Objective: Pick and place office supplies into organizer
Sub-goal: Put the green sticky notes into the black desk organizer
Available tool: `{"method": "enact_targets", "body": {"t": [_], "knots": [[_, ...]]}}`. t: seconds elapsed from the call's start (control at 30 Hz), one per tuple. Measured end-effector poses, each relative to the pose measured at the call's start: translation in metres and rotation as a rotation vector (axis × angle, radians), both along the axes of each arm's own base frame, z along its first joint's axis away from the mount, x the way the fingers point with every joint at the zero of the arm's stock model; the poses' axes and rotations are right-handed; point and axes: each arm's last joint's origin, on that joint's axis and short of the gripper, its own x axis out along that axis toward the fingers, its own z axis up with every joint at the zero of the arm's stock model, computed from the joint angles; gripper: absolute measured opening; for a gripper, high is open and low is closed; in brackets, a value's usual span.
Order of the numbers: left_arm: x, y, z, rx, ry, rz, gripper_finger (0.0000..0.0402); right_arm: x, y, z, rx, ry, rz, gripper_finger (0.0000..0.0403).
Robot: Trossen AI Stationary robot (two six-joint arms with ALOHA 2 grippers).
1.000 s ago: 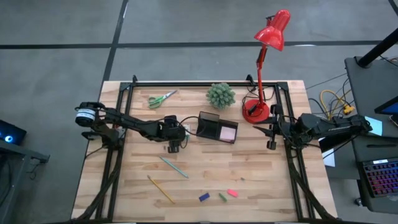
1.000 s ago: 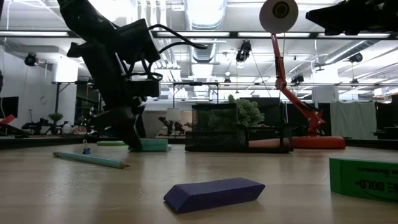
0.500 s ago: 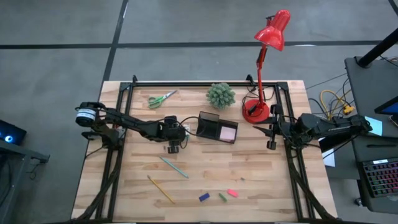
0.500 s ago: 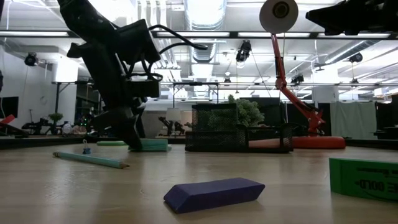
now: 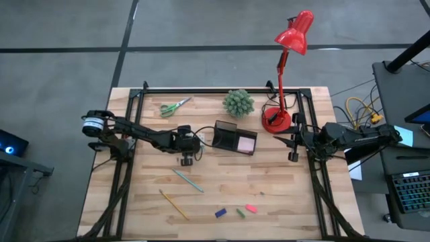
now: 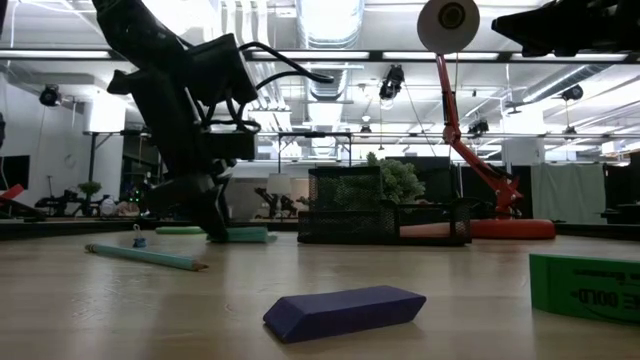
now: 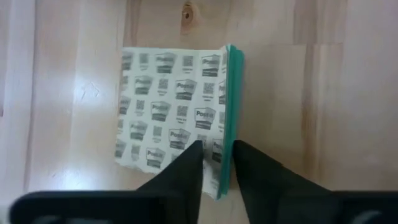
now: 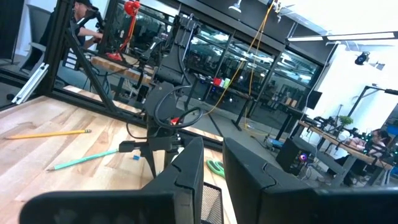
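Note:
A sticky-note pad point(image 7: 174, 112) with a white printed face and teal sides lies flat on the table left of the black organizer point(image 5: 225, 133). My left gripper point(image 7: 217, 162) is over it, shut on its teal-edged side. A pink pad point(image 5: 246, 143) lies in the organizer. Green-handled scissors point(image 5: 175, 107) lie at the far left. A teal pen point(image 5: 187, 180), a yellow pencil point(image 5: 173, 204) and small blue point(image 5: 220, 213), green point(image 5: 240, 213) and pink point(image 5: 251, 208) pieces lie toward the near edge. My right gripper point(image 5: 293, 149) waits shut at the table's right edge, touching nothing. My left gripper pinches a strip of the pad along its teal side point(image 7: 229, 124), near one corner. One finger point(image 7: 186, 168) stands over the white printed face and the other point(image 7: 255, 171) stands outside the teal side. The fingers come from above, pointing down. The pad lies flat on the table.
A spiky green plant point(image 5: 238, 102) and the red lamp's round base point(image 5: 277, 119) stand at the far edge behind the organizer. Black frame rails point(image 5: 124, 175) run along the table's left and right sides. Bare wood lies between the organizer and the near items.

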Motion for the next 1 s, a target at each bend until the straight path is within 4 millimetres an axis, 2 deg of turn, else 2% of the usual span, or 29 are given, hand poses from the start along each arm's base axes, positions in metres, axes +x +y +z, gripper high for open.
{"method": "enact_targets", "body": {"t": [0.23, 0.57, 1.0], "knots": [[0.0, 0.002, 0.0, 0.006, -0.002, 0.011, 0.0005, 0.0, 0.0, 0.0, 0.0, 0.0, 0.0, 0.0052], [0.002, 0.003, 0.005, 0.0, 0.01, -0.015, 0.0001, 0.0, 0.0, 0.0, 0.0, 0.0, 0.0, 0.0052], [0.008, 0.002, 0.041, -0.005, 0.027, -0.031, 0.0, 0.0, 0.0, 0.0, 0.002, 0.0, 0.0, 0.0052]]}}
